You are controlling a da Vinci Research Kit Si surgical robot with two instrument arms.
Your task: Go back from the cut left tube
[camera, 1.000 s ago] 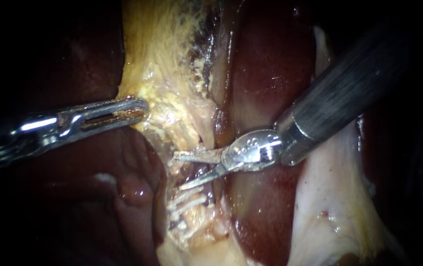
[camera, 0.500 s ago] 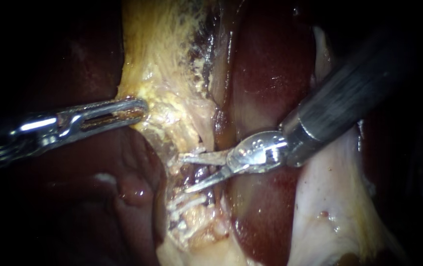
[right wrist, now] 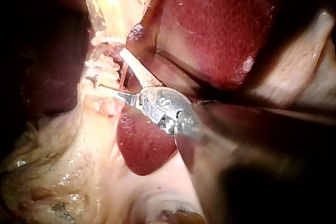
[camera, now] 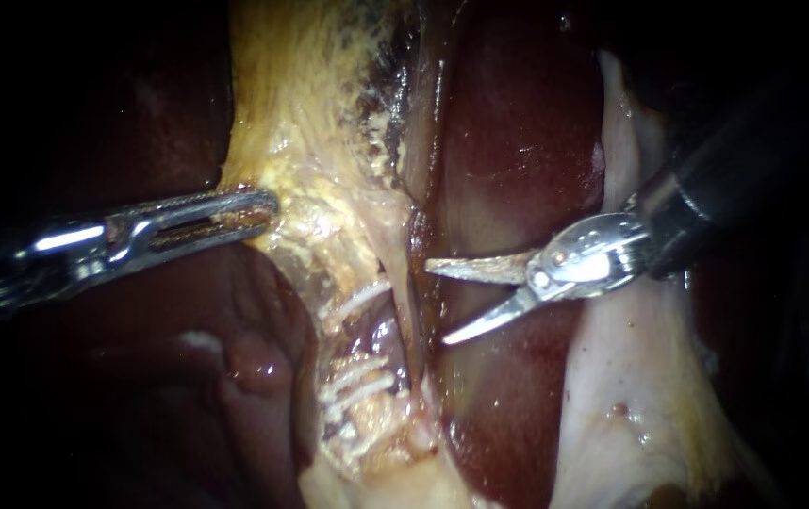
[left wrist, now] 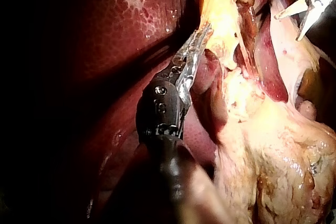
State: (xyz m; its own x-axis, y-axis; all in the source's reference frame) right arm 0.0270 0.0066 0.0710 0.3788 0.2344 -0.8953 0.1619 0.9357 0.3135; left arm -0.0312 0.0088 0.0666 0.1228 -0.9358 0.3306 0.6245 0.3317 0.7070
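Backed off to the right since a second ago, my right instrument (camera: 439,303) (thin steel blades on a dark shaft) now hangs over the dark red liver lobe (camera: 518,123) with its jaws spread and empty, clear of the cut left tube (camera: 371,330). That pale tube lies between white clips (camera: 359,300) in the yellow fatty band (camera: 301,113). Farther off, my left instrument (camera: 255,211), with slotted silver jaws, pinches that band's edge.
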